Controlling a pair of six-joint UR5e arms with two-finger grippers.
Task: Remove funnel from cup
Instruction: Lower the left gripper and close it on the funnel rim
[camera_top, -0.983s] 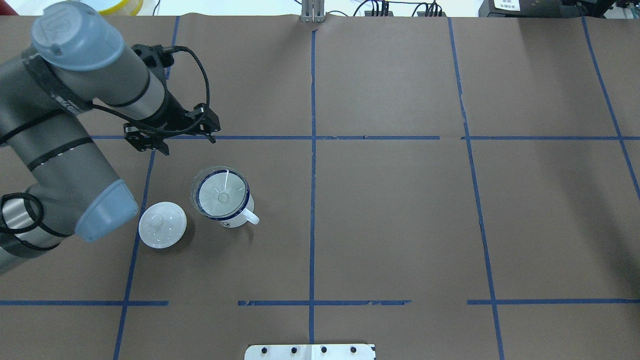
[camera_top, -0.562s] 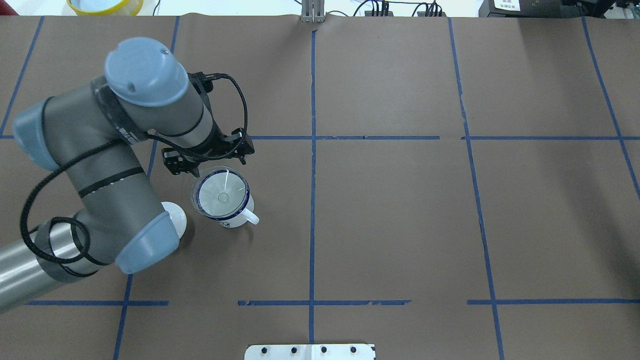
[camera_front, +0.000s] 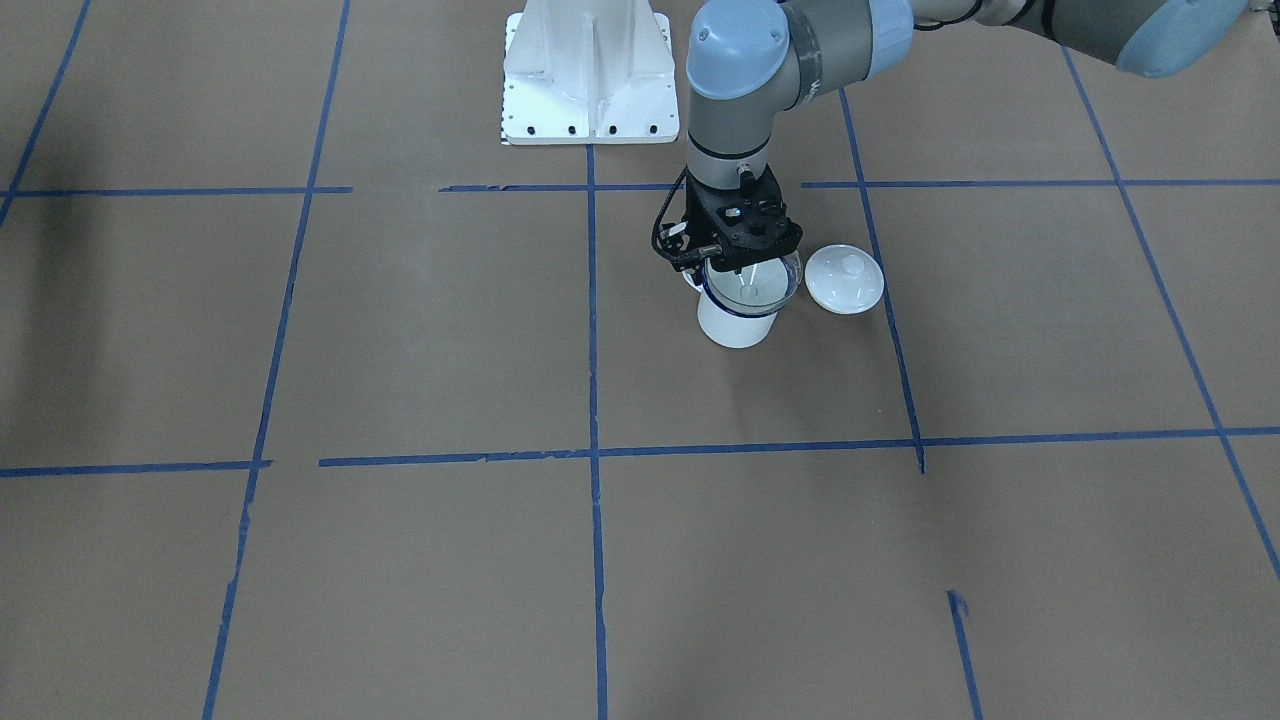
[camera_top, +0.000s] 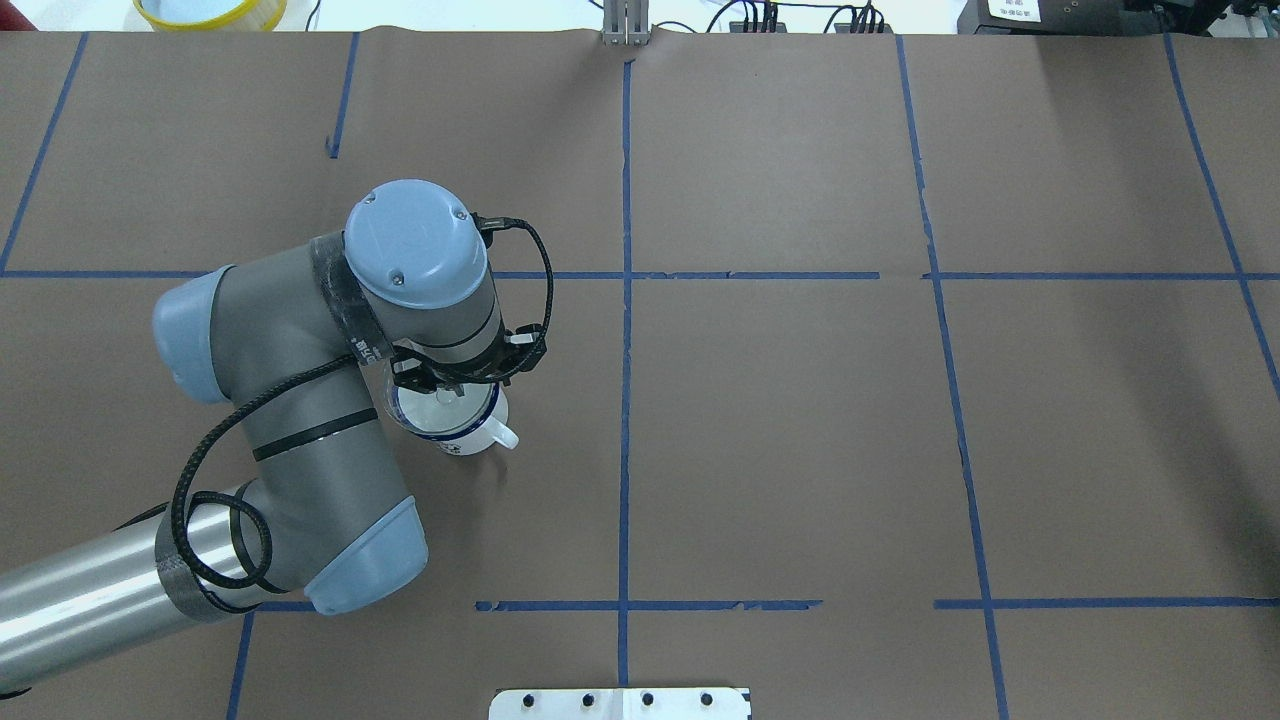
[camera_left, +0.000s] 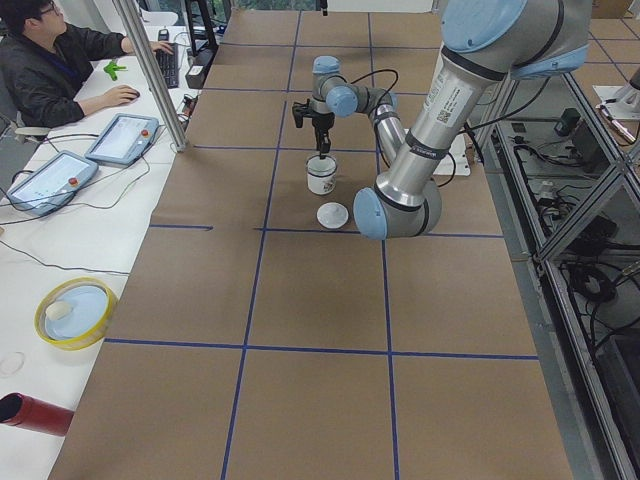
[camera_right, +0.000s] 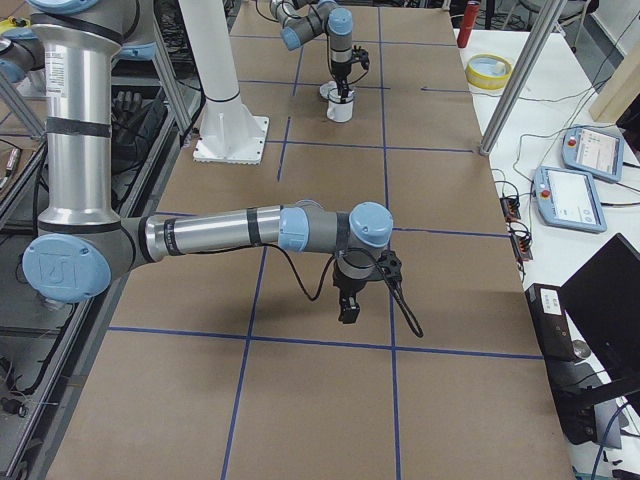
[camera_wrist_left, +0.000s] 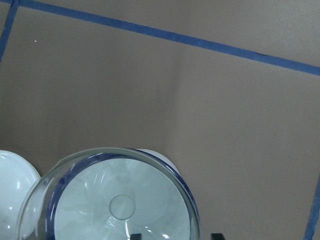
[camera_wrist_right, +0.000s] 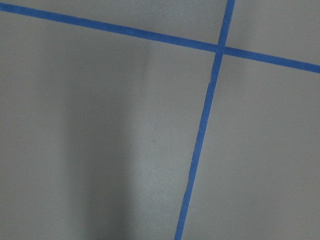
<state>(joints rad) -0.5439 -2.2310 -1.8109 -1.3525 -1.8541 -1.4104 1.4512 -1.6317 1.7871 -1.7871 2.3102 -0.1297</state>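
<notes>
The white cup (camera_front: 735, 325) with a dark blue rim stands on the brown table, handle toward the robot's right; it also shows in the overhead view (camera_top: 470, 435). The clear funnel (camera_front: 757, 285) sits in its mouth, its cone filling the rim (camera_wrist_left: 120, 200). My left gripper (camera_front: 742, 268) points straight down just above the funnel. It is open: in the left wrist view (camera_wrist_left: 175, 236) one fingertip is over the cone and the other is outside the rim. My right gripper (camera_right: 348, 305) hangs over bare table far from the cup; I cannot tell if it is open or shut.
A white knobbed lid (camera_front: 845, 280) lies beside the cup on the robot's left side; my left arm hides it in the overhead view. The robot's white base plate (camera_front: 585, 70) is behind the cup. A yellow bowl (camera_left: 75, 310) and tablets sit on the side desk.
My left arm has swung from the back left toward the cup and now stands over it, gripper down at the funnel. The cup, funnel and lid have not moved.
</notes>
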